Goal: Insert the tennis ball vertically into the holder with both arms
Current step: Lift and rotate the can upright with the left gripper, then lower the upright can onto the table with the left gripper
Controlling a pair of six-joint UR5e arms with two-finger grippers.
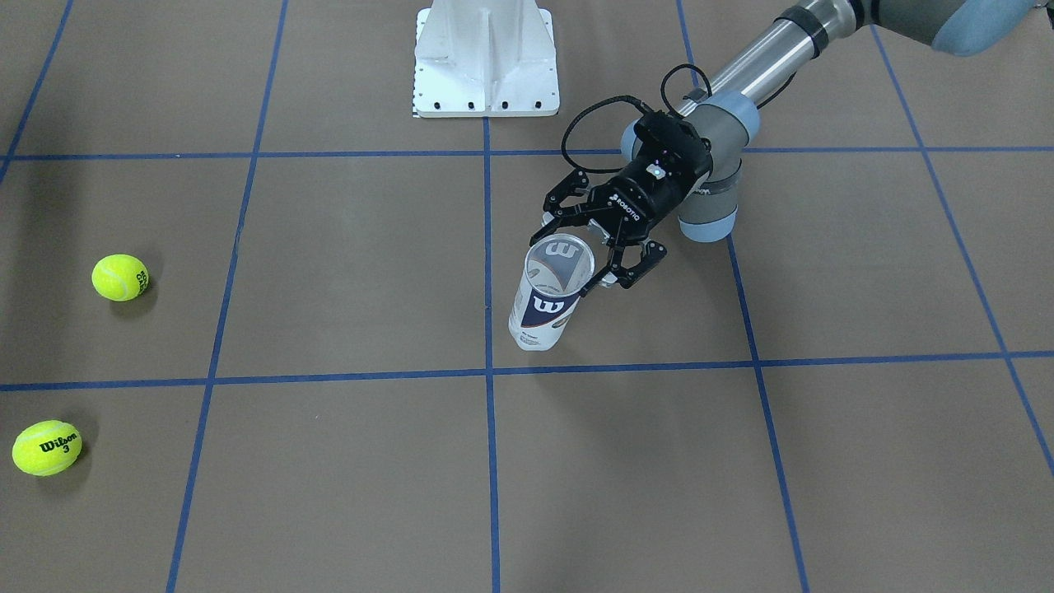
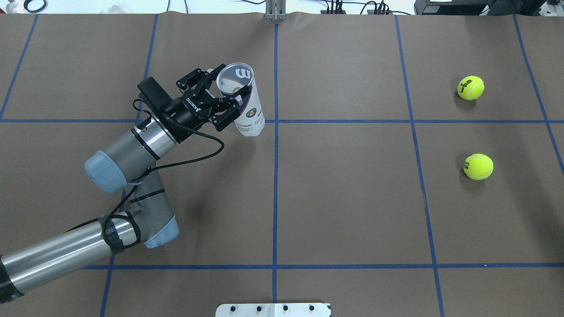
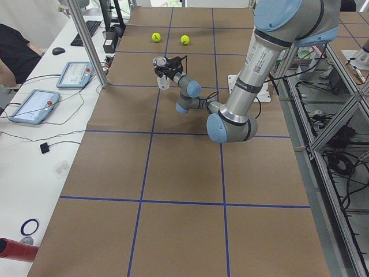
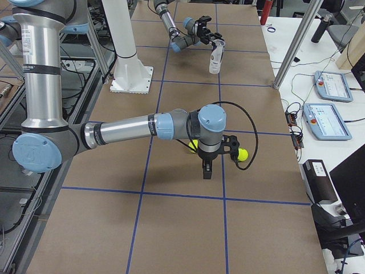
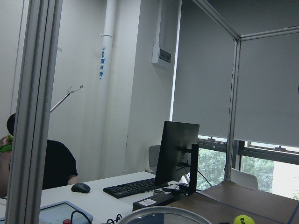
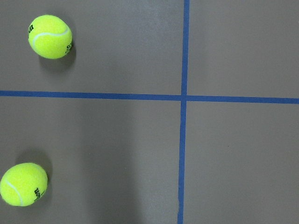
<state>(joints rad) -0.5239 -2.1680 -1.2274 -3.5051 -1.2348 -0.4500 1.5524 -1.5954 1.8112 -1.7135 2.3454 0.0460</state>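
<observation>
The holder (image 1: 547, 301) stands upright, its long axis vertical and its open mouth facing up. The left gripper (image 1: 572, 255) reaches in from the side and pinches it just below the silver rim. A tennis ball (image 1: 120, 277) and a second ball (image 1: 47, 447) lie well apart from the holder, toward the robot's right. The right gripper (image 4: 208, 165) hangs above them, much the nearer arm. Its fingers are spread.

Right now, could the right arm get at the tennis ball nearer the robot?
Probably yes: the right arm hangs near that tennis ball, nothing visible lies between, and the left tool with the holder is far off.
</observation>
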